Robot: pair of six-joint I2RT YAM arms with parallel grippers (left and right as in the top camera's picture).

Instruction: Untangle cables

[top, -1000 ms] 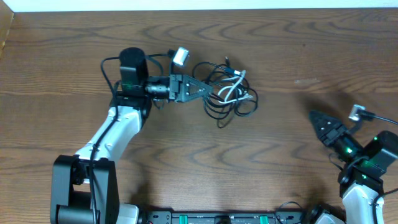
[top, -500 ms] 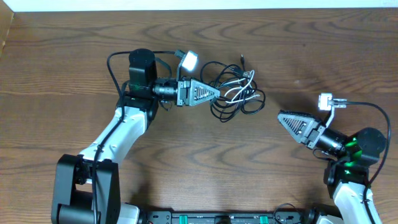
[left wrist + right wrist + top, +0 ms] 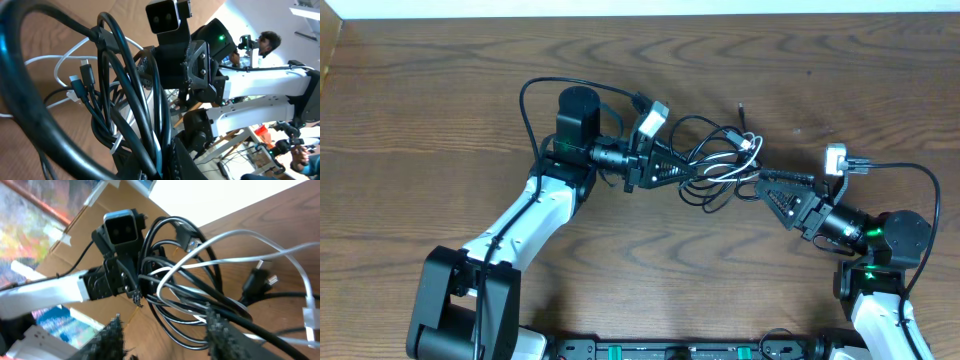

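The cables (image 3: 723, 160) form a tangled bundle of black and white loops at the table's middle, held off the wood. My left gripper (image 3: 680, 168) comes in from the left and is shut on several black strands at the bundle's left side; the left wrist view shows them (image 3: 125, 100) pinched at my jaws (image 3: 167, 160). My right gripper (image 3: 764, 181) stands open at the bundle's right edge. Seen from the right wrist, black loops (image 3: 200, 310) cross the gap between its fingers (image 3: 112, 340), and a white cable (image 3: 235, 235) arcs above.
A loose black plug end (image 3: 741, 104) sticks out beyond the bundle toward the back. The two grippers face each other closely across the bundle. Brown wood table (image 3: 440, 80) extends all around.
My left gripper has carried the bundle to the right. My right gripper has swung in from the right edge to the bundle and opened wider.
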